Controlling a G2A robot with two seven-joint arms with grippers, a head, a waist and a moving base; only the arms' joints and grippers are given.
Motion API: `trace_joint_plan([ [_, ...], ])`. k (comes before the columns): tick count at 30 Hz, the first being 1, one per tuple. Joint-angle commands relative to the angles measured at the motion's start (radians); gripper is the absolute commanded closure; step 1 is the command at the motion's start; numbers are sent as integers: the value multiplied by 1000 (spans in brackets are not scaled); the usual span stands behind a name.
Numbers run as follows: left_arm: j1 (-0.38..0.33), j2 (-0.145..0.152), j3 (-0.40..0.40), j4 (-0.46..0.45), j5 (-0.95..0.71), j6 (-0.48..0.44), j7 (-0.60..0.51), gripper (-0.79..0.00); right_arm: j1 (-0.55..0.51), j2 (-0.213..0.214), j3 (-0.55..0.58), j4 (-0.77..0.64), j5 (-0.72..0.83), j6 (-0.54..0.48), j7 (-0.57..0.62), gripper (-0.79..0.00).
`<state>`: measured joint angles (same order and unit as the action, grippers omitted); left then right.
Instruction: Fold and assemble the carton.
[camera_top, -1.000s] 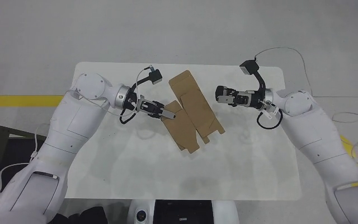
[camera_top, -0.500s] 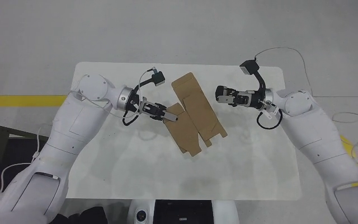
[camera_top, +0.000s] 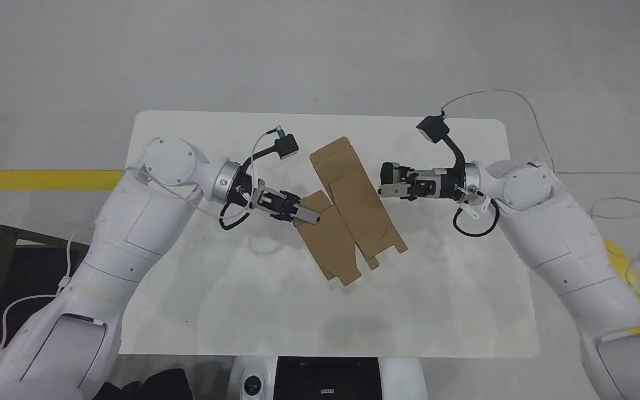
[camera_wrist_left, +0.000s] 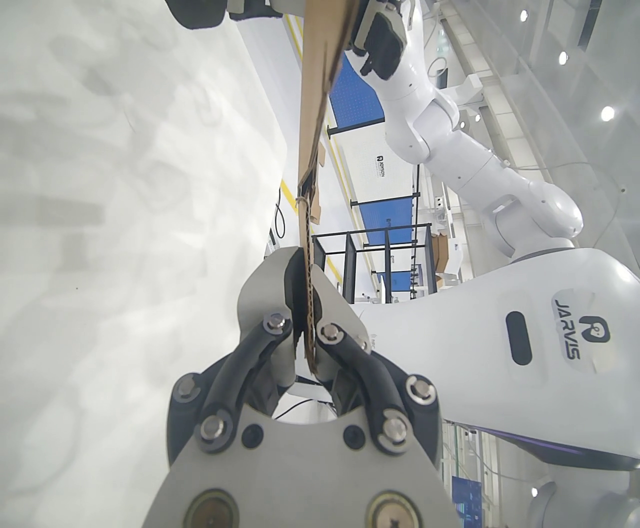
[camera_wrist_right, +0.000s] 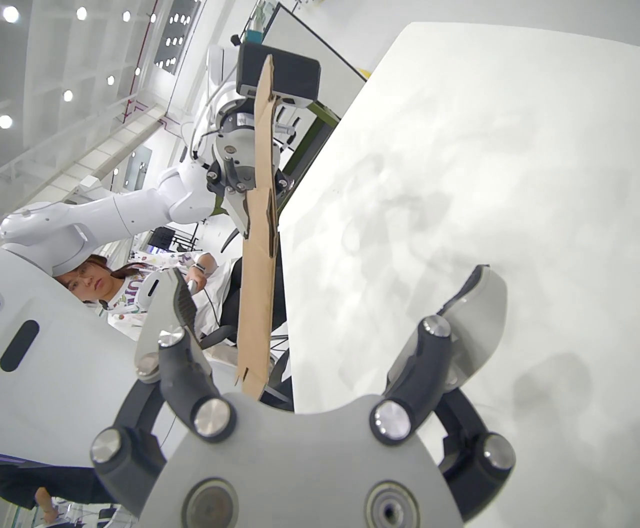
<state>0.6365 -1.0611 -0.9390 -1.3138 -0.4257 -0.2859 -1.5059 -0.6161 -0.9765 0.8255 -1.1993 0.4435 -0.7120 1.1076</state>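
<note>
- Brown corrugated card in the left claw (camera_wrist_left: 305, 280): clamped on one side edge of the carton (camera_wrist_left: 315, 110), a pad on each face, the edge seated deep in the grip.
- Right claw (camera_wrist_right: 325, 285): spread wide, holding nothing, facing the carton's opposite long edge from just beside it, with no contact visible.
- Carton's place: a flat-folded blank over the middle of the desk (camera_top: 450, 300), between the two claws. Seems lifted clear of the surface, judging by the shadow under it, though hard to be sure.
- Handling, as a judgement:
  - Light and thin.
  - Stiff across a panel but ready to hinge at the scored creases.
  - Likely to sag or swing while held by one edge alone.
  - Easy to dent or crease under a hard pinch.
  - Matte, so unlikely to slip.
- Where to take hold: probably a plain panel edge close to a crease, across from the left claw's grip. Better kept off the notched end toward the robot, which would probably fold away.
- As a container: collapsed flat, no cavity opened, nothing inside.
</note>
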Motion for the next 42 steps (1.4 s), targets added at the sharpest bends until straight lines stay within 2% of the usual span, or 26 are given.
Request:
trace_joint_plan([
  [1,3,1,2,-7,4,1,-3,0,1,-4,-7,-11,-3,2,2,-785],
  [7,7,0,15,-16,15,1,-12,0,4,-16,-24,-14,-11,2,2,-785],
  [9,6,0,17,-14,20,0,-11,0,7,-19,-27,-14,-13,3,4,-520],
  [10,5,-1,18,-12,23,-1,-10,0,8,-21,-28,-14,-13,4,4,-363],
  [12,4,-1,20,-9,27,-2,-9,0,10,-23,-31,-19,-13,6,6,-277],
  [19,0,-3,26,-1,29,-6,-3,0,8,-28,-54,-48,-20,23,23,-191],
  [24,-4,-3,26,1,29,-10,-1,0,10,-33,-69,-53,-14,28,28,-12],
  [29,-5,-2,24,8,42,-8,13,0,15,-35,-78,-50,9,30,30,0],
  [30,-5,-1,21,11,44,-6,20,-160,16,-35,-78,-46,15,32,33,0],
  [31,-6,-1,18,13,45,-5,28,-782,16,-35,-76,-42,29,33,33,0],
  [37,-10,5,-34,25,4,7,102,-785,19,-37,-56,9,83,65,41,0],
  [42,10,14,-89,28,-15,37,197,-785,9,-41,-33,39,115,185,-39,0],
])
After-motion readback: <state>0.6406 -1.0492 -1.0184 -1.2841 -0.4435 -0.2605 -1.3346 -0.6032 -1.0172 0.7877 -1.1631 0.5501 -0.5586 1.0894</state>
